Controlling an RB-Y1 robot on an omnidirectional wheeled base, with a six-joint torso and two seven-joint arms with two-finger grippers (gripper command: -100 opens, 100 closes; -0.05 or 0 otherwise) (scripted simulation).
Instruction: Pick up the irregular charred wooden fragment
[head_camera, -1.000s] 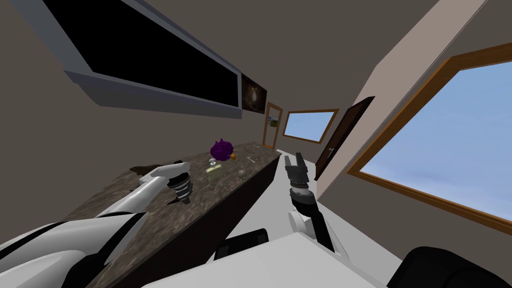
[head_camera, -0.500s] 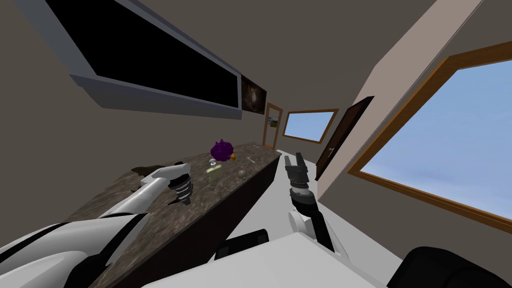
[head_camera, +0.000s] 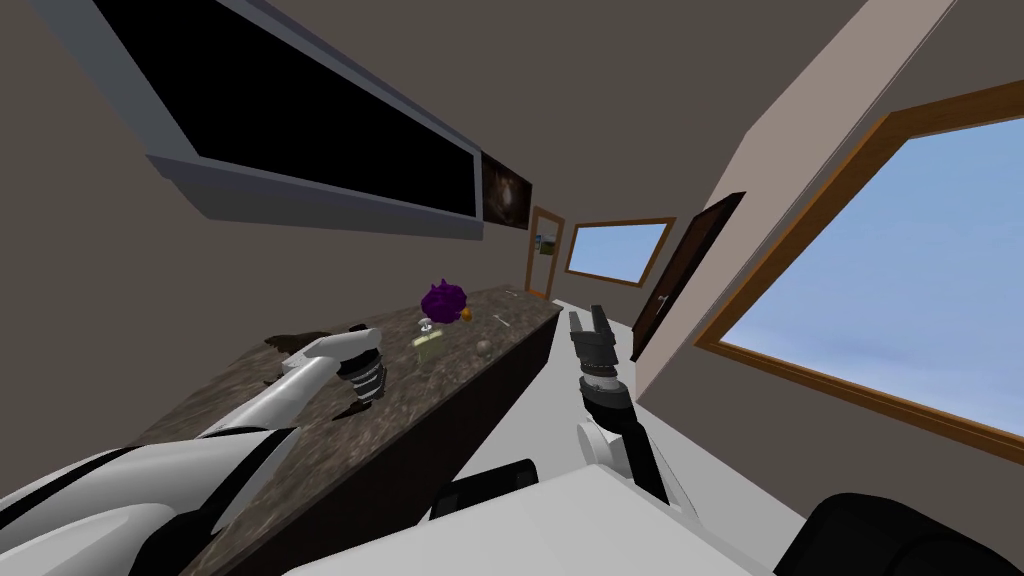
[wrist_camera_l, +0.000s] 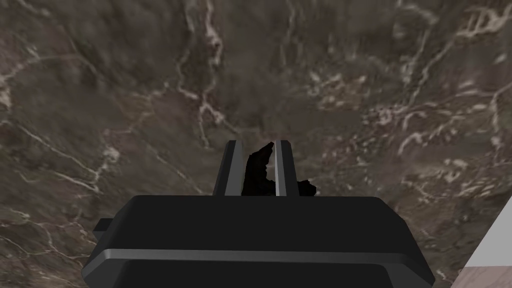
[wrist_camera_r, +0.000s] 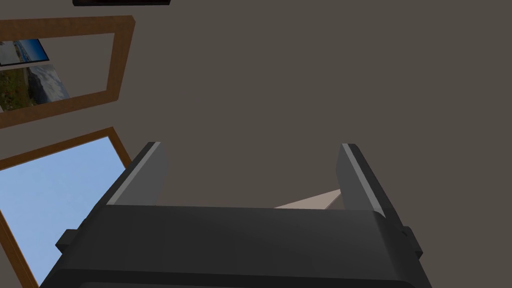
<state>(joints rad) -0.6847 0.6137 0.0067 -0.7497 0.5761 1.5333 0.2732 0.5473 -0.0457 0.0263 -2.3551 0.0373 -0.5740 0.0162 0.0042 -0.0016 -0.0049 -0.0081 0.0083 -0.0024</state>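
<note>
Over the brown marbled counter (wrist_camera_l: 360, 95): my left gripper (wrist_camera_l: 257, 144), fingers drawn close and clamped on the charred wooden fragment (wrist_camera_l: 256, 175), a jagged black piece jutting past one finger. Change over the last second: my left wrist has barely moved in the head view, with the fragment hanging beneath it. I judge the grip holding. Further along the counter: a purple object (head_camera: 443, 298). Right gripper (head_camera: 590, 318): fingers apart, idle beside the counter.

Jet-black charred fragment (wrist_camera_l: 257, 172) — irregular, jagged edges, thin. Stands approx. upright betw. the left gripper (wrist_camera_l: 257, 144) fingers, pressed on both sides; a ragged bit pokes out past one finger. Brown marbled countertop (wrist_camera_l: 350, 100) behind it — contact w/ it unclear.
</note>
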